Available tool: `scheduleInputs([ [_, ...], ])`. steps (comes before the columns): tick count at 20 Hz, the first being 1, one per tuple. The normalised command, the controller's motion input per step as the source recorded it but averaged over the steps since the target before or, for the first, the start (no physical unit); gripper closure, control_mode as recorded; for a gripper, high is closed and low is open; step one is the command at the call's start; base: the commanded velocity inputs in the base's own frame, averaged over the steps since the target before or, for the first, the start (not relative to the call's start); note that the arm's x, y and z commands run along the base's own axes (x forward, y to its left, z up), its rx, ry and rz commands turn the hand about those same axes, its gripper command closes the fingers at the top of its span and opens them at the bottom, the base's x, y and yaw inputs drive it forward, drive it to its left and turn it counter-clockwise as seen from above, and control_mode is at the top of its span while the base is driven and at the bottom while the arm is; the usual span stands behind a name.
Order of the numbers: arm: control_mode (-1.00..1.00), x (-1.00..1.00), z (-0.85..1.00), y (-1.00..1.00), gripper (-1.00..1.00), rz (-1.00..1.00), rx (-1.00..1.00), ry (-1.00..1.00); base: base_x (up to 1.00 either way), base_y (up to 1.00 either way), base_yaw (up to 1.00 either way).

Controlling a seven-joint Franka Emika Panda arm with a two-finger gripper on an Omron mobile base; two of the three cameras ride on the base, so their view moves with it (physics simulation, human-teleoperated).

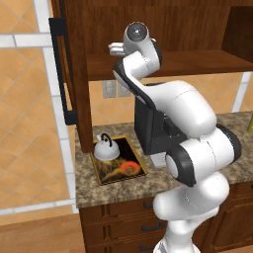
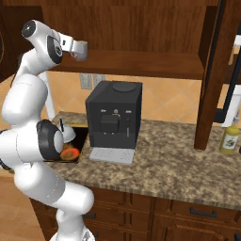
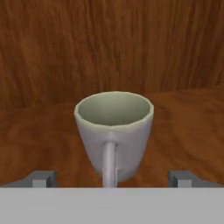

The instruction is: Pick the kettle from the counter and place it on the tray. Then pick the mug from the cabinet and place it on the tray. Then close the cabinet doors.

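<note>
Hand view: released tool (image 3: 113, 178) straddles mug (image 3: 114, 131); left base view: kettle (image 1: 106, 148) on tray (image 1: 129, 175).

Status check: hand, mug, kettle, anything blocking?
Hand open, fingers either side of the mug on the cabinet shelf, handle toward the camera. Kettle already on the tray. Nothing blocking.

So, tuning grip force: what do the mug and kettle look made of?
Mug: likely glazed ceramic; matte grey-green wall, pale thick rim. Kettle: probably polished metal; silvery-white sheen, with a black handle that could be plastic. Rendered, so uncertain.
</note>
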Motion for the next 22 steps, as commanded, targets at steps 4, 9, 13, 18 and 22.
scheduleInputs([
  [4,-1.0,0.35,-0.05,0.02,-1.0,0.0,0.0,0.04,0.0,0.0,0.0],
  [9,-1.0,0.24,-0.02,0.01,-1.0,0.0,0.0,0.0,0.0,0.0,0.0],
  [13,-1.0,0.05,0.0,0.0,-1.0,-0.02,-0.01,0.0,0.0,0.0,0.0],
  [18,-1.0,0.01,0.0,0.01,1.0,-0.07,-0.03,0.0,0.0,0.0,0.0],
  [22,-1.0,0.08,-0.08,0.0,1.0,-0.09,-0.04,-0.01,0.0,0.0,0.0],
])
